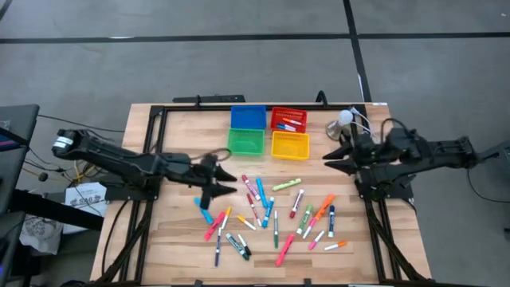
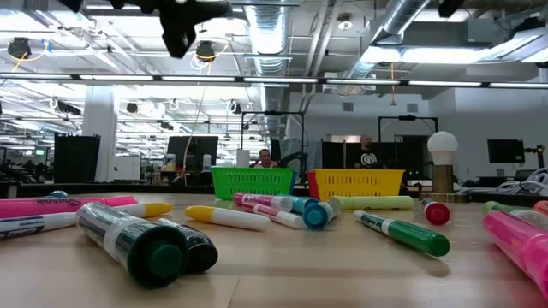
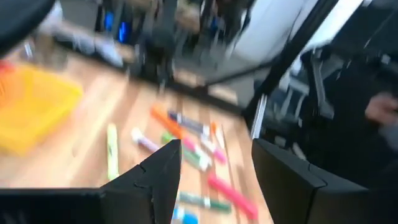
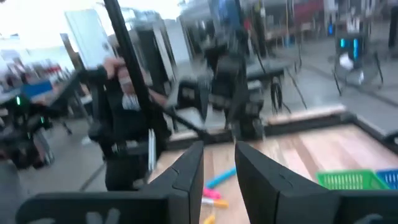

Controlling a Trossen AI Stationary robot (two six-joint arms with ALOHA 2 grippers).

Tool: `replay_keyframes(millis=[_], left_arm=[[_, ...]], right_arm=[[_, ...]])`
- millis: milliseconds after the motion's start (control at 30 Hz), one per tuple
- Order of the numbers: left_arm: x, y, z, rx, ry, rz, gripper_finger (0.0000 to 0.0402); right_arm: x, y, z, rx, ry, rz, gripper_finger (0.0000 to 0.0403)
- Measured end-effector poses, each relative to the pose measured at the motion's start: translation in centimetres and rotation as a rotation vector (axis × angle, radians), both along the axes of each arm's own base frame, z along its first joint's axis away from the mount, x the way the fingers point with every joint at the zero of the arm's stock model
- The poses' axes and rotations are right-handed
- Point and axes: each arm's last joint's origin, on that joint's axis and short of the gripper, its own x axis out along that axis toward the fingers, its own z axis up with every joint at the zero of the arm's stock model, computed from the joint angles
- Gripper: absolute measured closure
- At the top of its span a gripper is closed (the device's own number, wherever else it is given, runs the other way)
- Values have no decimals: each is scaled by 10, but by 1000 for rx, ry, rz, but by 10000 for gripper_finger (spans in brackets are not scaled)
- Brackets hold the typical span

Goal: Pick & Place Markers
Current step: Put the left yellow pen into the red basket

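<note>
High view: left pincer (image 1: 225,182) apart over markers (image 1: 275,215) on bench (image 1: 183,239); right pincer (image 1: 328,156) narrowly apart, empty.

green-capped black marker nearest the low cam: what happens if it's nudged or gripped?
The green-capped black marker lies flat on bare wood, round-bodied, so it probably rolls if pushed sideways. It looks rigid and likely light. The glossy barrel may slip in a grip.

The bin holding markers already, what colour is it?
Red bin; the high view shows it best.
</note>
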Motion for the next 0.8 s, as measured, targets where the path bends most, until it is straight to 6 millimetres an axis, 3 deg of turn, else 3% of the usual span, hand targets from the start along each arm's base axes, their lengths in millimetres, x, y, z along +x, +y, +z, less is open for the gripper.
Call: replay_keyframes(millis=[300,600,800], left_arm=[[21,-25,-36,-196,338,-2,207],[25,-42,-65,-559,554,163,207],[25,-50,-68,-627,574,176,207]], right_arm=[[-26,-3,-16,55,-185,6,321],[-32,-3,-22,59,-208,7,321],[-32,-3,-22,58,-206,11,321]])
